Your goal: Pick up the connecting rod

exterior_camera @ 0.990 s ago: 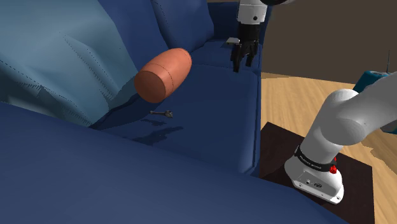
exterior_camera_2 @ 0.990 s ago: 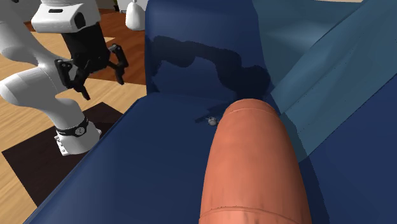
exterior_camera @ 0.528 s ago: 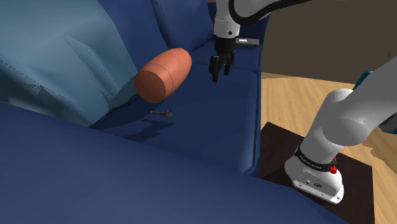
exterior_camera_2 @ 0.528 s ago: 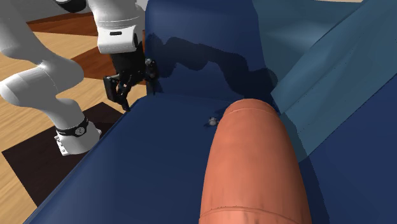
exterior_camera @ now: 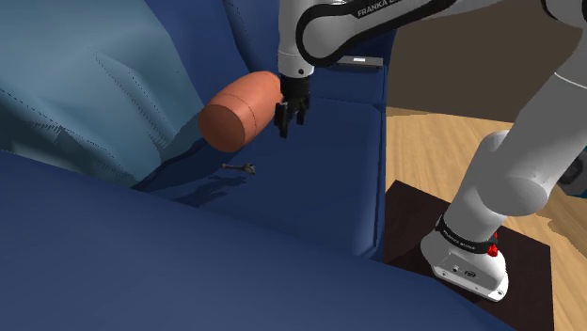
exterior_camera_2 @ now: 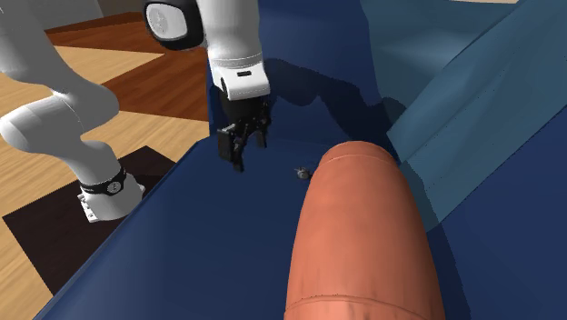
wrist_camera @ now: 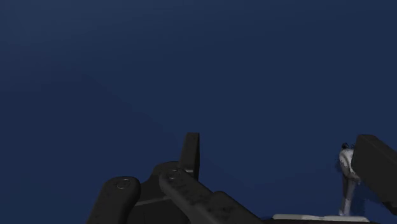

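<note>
The connecting rod [exterior_camera: 240, 167] is a small grey metal piece lying flat on the dark blue sofa seat [exterior_camera: 310, 169], just in front of an orange bolster cushion [exterior_camera: 242, 110]. My black gripper [exterior_camera: 287, 120] hangs open above the seat, beside the bolster's end and to the shoulder view's right of the rod. From the second exterior view the gripper [exterior_camera_2: 238, 150] points down, left of the rod [exterior_camera_2: 303, 171], which peeks out by the bolster [exterior_camera_2: 363, 236]. In the wrist view the rod [wrist_camera: 347, 181] lies on the seat close to one finger [wrist_camera: 378, 168], untouched.
A lighter blue back cushion [exterior_camera: 85, 85] leans behind the bolster. The sofa's armrest [exterior_camera: 188, 254] crosses the shoulder view's foreground. Wooden floor [exterior_camera: 442, 141] and the arm's stand on a dark mat [exterior_camera: 470, 268] lie past the seat's edge.
The arm has swung from beyond the sofa's edge to over the seat, moving toward the bolster and rod and coming lower. The rod has not moved.
</note>
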Motion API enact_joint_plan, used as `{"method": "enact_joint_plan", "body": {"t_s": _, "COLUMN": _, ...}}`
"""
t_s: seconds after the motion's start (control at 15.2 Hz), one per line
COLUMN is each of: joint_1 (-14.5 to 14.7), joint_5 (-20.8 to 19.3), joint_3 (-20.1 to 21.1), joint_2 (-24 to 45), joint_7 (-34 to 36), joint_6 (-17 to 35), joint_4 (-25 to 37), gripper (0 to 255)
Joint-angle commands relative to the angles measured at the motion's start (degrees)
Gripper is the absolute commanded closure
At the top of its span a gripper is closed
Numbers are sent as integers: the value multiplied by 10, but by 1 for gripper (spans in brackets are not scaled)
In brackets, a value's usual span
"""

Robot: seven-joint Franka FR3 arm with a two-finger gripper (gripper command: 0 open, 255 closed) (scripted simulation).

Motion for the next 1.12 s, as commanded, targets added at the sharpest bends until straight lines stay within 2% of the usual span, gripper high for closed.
{"method": "enact_joint_plan", "body": {"t_s": 0.0, "joint_1": 7, "joint_5": -8, "joint_3": 10, "joint_2": 36, "joint_7": 2, "joint_6": 19, "joint_4": 23, "gripper": 0}}
{"method": "enact_joint_plan", "body": {"t_s": 0.73, "joint_1": 59, "joint_5": -85, "joint_3": 49, "joint_2": 239, "joint_7": 23, "joint_6": 83, "joint_4": 181, "gripper": 0}}
{"method": "enact_joint_plan", "body": {"t_s": 1.06, "joint_1": 63, "joint_5": -95, "joint_3": 47, "joint_2": 261, "joint_7": 28, "joint_6": 111, "joint_4": 175, "gripper": 0}}
